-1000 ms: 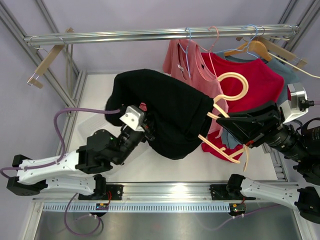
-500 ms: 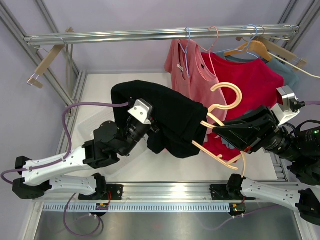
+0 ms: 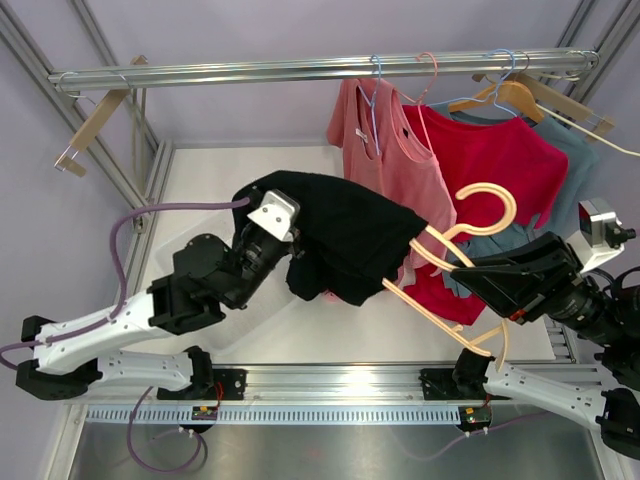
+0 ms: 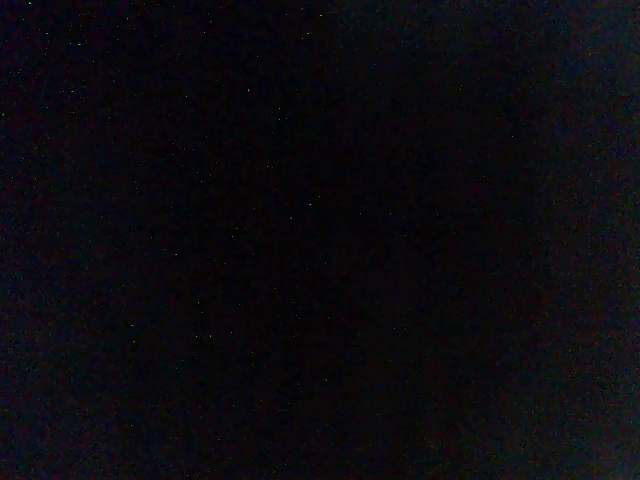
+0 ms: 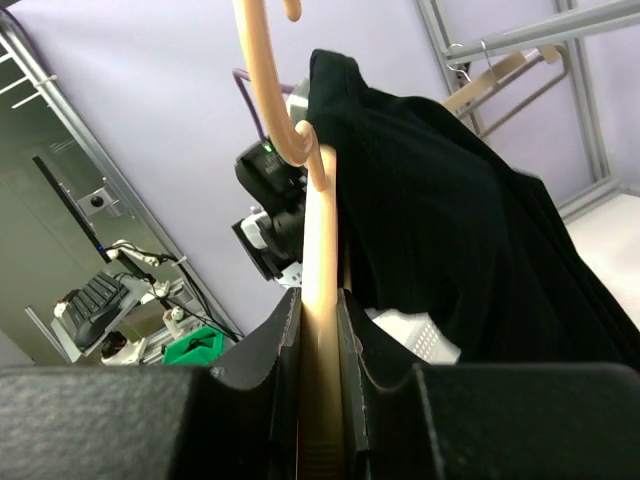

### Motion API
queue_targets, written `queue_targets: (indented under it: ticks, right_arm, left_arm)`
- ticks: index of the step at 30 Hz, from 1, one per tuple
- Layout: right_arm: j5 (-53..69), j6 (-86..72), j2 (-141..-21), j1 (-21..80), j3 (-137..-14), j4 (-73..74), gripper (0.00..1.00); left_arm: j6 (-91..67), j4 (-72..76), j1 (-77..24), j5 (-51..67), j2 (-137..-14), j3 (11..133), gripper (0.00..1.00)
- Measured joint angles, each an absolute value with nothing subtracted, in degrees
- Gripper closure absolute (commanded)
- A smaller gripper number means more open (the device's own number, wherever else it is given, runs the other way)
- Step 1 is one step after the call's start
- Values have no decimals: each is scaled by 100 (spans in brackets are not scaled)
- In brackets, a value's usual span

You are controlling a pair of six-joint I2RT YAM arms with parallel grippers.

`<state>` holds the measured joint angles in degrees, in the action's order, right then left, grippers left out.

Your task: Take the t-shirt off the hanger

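Observation:
The black t-shirt hangs in mid-air between my two arms. Its right end is still draped over one arm of the cream hanger. My right gripper is shut on the hanger's stem, seen close in the right wrist view, with the t-shirt beyond it. My left gripper is buried in the bunched left end of the t-shirt, which hangs from it. Its fingers are hidden, and the left wrist view is black with cloth.
A metal rail at the back carries a pink shirt, a red shirt and a grey-blue shirt on hangers. A bare wooden hanger hangs at the left. The white table lies below.
My right gripper has pulled the hanger to the right, away from my left arm. The t-shirt has bunched up at the left gripper and slid further along the hanger arm.

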<state>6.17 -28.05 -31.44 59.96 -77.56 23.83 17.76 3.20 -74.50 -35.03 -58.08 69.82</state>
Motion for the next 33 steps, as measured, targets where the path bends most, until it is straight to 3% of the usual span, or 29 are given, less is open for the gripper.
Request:
queue_targets:
  ticks: [6,14,17,20,25,29,33]
  right_arm:
    - [5,-2812,-2477,6001,-7706,3131,100]
    - [-832,-2714,-2093,6001,-7605,4099,100]
    - [-965,-2622,-2119,6001,-7603,4303,100]
    - [-1011,-2543,-2220,6001,-7603,4331,100]
    - [-987,-2460,-2519,6001,-7516,4329,100]
    - [-847,-2394,-2790,6001,-7400,4329,100]
    - [-617,-2290,-3157,6001,-7391,4274,100]
  left_arm:
    - [2091,-644,-7424,-3977,-5948,8724,100]
    - [3004,-893,-7373,-4344,-7135,12169,100]
    - [3487,-751,-7367,-4466,-7369,12735,100]
    - [3817,-489,-7159,-4613,-7098,12193,100]
    - [3581,-294,-6379,-4753,-6060,9902,100]
    - [2886,-454,-5669,-4805,-5148,7843,100]
    - [1826,-1153,-5205,-5015,-4552,6608,100]
